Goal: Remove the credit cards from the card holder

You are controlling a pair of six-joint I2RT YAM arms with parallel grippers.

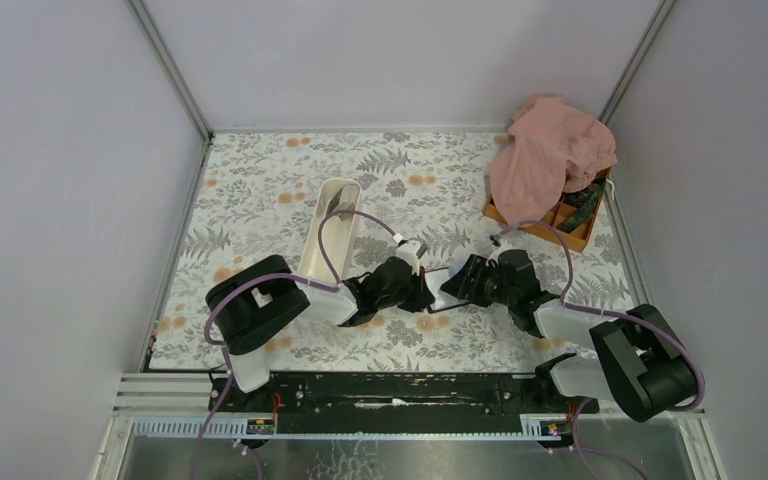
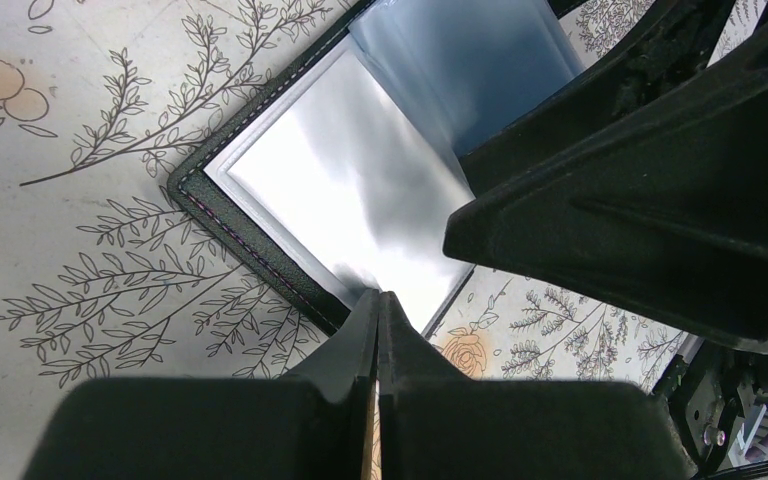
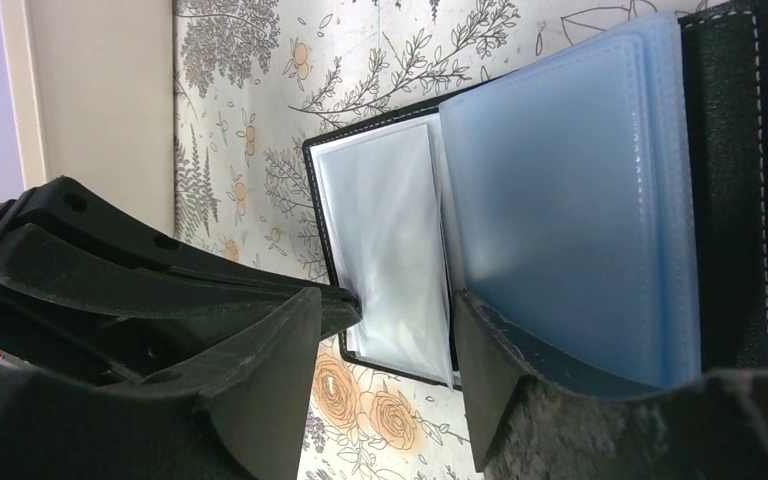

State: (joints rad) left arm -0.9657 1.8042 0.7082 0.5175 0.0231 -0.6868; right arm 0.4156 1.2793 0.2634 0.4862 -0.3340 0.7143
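Note:
The black card holder (image 2: 260, 255) lies open on the flowered table between the two grippers. Its left half shows a clear, pale sleeve (image 3: 380, 230). A stack of bluish sleeves (image 3: 570, 190) stands up from the fold. No credit cards show distinctly through the plastic. My left gripper (image 2: 378, 297) is shut with nothing between its fingers, and its tips rest on the holder's near corner. My right gripper (image 3: 385, 345) is open over the holder's edge. One of its fingers (image 3: 490, 370) sits against the blue stack. In the top view both grippers (image 1: 422, 292) (image 1: 457, 283) meet and hide most of the holder.
A long white tray (image 1: 332, 235) lies just behind the left arm. An orange compartment box (image 1: 560, 225) sits at the back right under a pink cloth (image 1: 550, 160). Grey walls close in the table on three sides.

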